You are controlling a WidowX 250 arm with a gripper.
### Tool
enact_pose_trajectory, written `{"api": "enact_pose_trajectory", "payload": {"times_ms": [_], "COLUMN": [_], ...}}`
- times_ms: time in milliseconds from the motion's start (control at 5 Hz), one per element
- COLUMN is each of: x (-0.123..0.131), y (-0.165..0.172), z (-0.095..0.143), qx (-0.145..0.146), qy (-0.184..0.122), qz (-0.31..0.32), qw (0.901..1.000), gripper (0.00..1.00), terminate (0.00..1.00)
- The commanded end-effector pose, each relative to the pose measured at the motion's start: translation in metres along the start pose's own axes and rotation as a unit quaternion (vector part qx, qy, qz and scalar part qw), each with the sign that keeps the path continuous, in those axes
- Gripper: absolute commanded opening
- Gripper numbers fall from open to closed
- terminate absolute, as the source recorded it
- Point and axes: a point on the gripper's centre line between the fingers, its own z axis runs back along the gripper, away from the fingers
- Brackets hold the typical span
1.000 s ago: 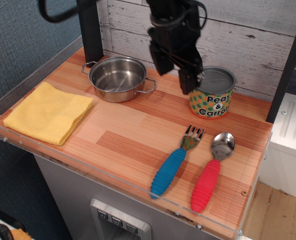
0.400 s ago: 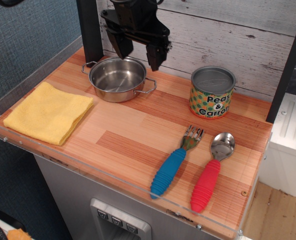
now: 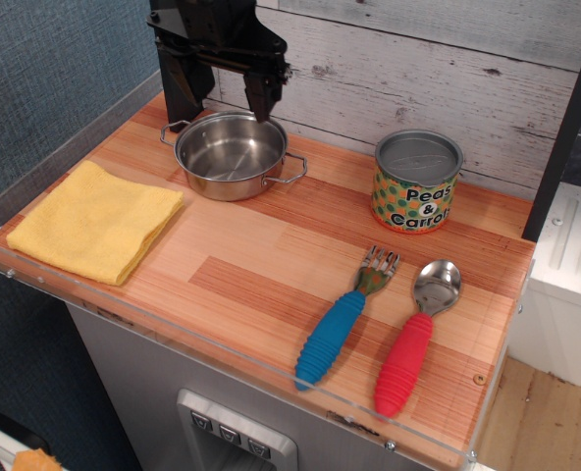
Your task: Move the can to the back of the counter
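Here, can [image 3: 418,182] well right of claw [image 3: 222,98]

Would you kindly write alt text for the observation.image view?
A Peas & Carrots can stands at the back right of a wooden counter, while the open black gripper hangs above a steel pot at back left.

Black robot arm above the open black gripper [image 3: 222,101] is cut off by the top edge.
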Motion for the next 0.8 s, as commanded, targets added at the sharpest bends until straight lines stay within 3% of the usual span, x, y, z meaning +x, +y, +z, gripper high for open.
{"api": "enact_pose_trajectory", "payload": {"times_ms": [0, 400, 600], "x": [-0.0167, -0.0227, -0.0227], "y": [0.036, 0.0456, 0.0456], "z": [0.0149, 0.0164, 0.0164], "qx": [0.03, 0.036, 0.036], "qy": [0.01, 0.011, 0.011], "qz": [0.037, 0.043, 0.043], "qw": [0.9988, 0.9983, 0.9983], "gripper": [1.0, 1.0, 1.0], "terminate": [0.0, 0.0, 1.0]}}
